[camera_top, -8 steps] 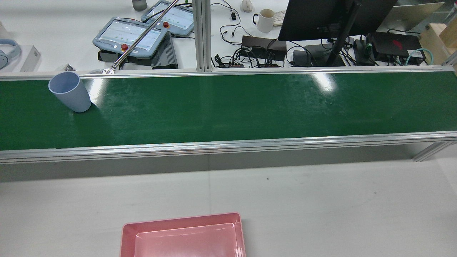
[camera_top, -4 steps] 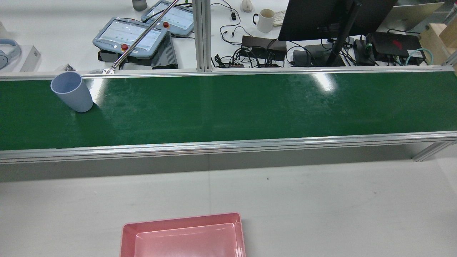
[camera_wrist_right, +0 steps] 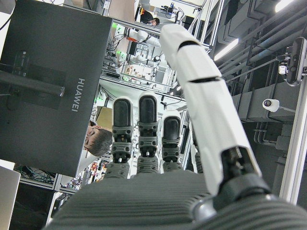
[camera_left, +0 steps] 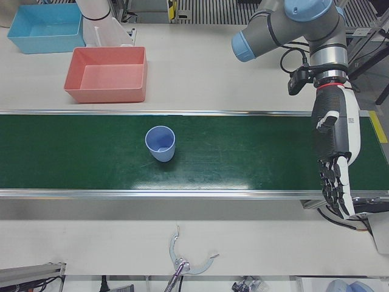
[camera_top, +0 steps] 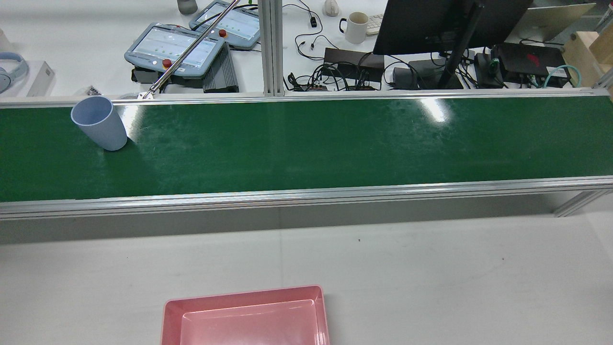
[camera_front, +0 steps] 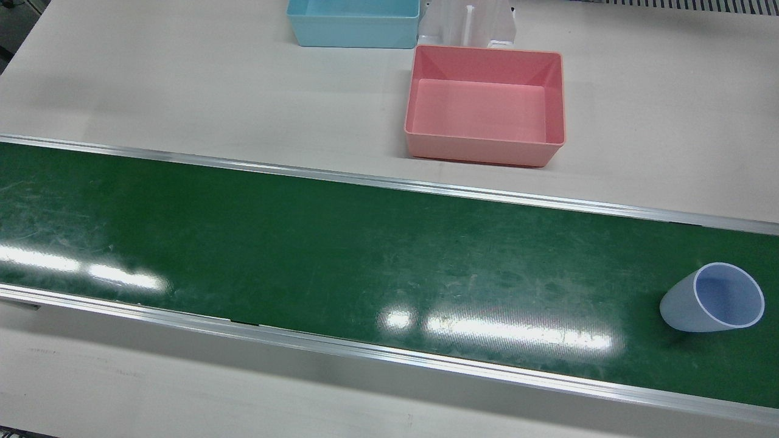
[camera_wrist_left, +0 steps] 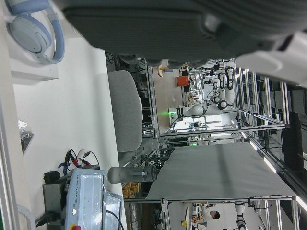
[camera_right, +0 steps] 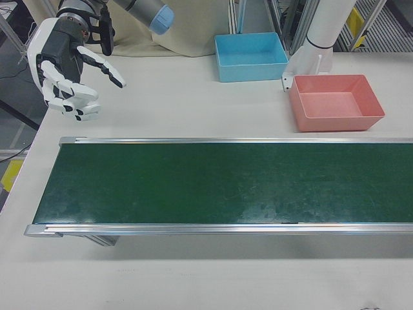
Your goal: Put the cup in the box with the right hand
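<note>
A pale blue cup [camera_top: 99, 123] stands upright, mouth up, on the green conveyor belt [camera_top: 306, 143] near its left end in the rear view. It also shows in the front view [camera_front: 712, 298] and the left-front view [camera_left: 161, 143]. The pink box [camera_front: 481, 149] is empty on the white table beside the belt [camera_top: 239, 293] [camera_left: 103, 95] [camera_right: 339, 121]. My right hand [camera_right: 68, 64] is open and empty, raised past the far end of the belt, well away from the cup. My left hand [camera_left: 334, 158] is open, pointing down over the other belt end.
A blue box [camera_front: 353, 24] sits behind the pink one near a white pedestal [camera_right: 319, 39]. A metal grabber tool [camera_left: 182, 261] lies on the operators' side. Teach pendants [camera_top: 175, 48], cables and a monitor [camera_top: 431, 24] lie beyond the belt.
The cup has moved slightly to the right along the belt in the rear view. No hand appears in that view.
</note>
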`<state>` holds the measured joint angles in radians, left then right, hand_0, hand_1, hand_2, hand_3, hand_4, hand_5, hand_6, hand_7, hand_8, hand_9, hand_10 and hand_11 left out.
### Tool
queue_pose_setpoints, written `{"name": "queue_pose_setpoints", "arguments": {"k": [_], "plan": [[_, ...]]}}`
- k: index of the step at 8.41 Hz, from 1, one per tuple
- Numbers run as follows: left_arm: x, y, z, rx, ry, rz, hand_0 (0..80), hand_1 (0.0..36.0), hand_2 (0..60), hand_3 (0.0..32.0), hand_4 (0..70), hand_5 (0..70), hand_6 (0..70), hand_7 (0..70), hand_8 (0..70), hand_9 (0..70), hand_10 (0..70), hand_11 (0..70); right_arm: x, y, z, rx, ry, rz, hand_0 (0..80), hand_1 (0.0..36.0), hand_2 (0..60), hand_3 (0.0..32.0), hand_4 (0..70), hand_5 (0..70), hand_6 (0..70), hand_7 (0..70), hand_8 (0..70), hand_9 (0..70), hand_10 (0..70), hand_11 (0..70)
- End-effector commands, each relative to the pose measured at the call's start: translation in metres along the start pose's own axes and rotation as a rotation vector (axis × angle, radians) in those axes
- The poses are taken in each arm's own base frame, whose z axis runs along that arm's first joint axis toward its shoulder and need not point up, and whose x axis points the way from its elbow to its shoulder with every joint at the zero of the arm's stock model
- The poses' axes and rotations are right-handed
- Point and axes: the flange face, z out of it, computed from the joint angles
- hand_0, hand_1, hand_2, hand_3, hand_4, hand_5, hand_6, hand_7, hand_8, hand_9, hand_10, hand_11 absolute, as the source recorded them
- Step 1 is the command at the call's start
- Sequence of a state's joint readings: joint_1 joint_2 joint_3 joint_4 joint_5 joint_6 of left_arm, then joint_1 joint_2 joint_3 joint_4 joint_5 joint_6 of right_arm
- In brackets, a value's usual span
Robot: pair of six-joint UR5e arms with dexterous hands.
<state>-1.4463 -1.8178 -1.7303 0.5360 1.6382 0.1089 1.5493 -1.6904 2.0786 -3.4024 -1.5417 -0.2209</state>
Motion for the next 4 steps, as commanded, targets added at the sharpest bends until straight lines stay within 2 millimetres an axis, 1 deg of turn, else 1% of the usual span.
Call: {"name": "queue_pose_setpoints", "arguments": {"k": [1,4], "plan": [[0.0001,-0.0001,-0.0001,0.001,0.0,0.0,0.0,0.0,0.0,0.0,0.0,0.0,0.0,0.0,0.0,0.0,0.0,0.0,0.0,0.0,0.0,0.0,0.0,0.0,80.0,36.0,15.7,0.0,13.3,19.5,18.4,63.2,36.2,45.5,27.4,43.1],[0.0002,-0.0001,-0.0001,0.001,0.002,0.0,0.0,0.0,0.0,0.0,0.0,0.0,0.0,0.0,0.0,0.0,0.0,0.0,0.0,0.0,0.0,0.0,0.0,0.0,80.0,36.0,16.8,0.0,14.5,19.6,18.7,64.7,36.5,46.1,27.9,43.8]]}}
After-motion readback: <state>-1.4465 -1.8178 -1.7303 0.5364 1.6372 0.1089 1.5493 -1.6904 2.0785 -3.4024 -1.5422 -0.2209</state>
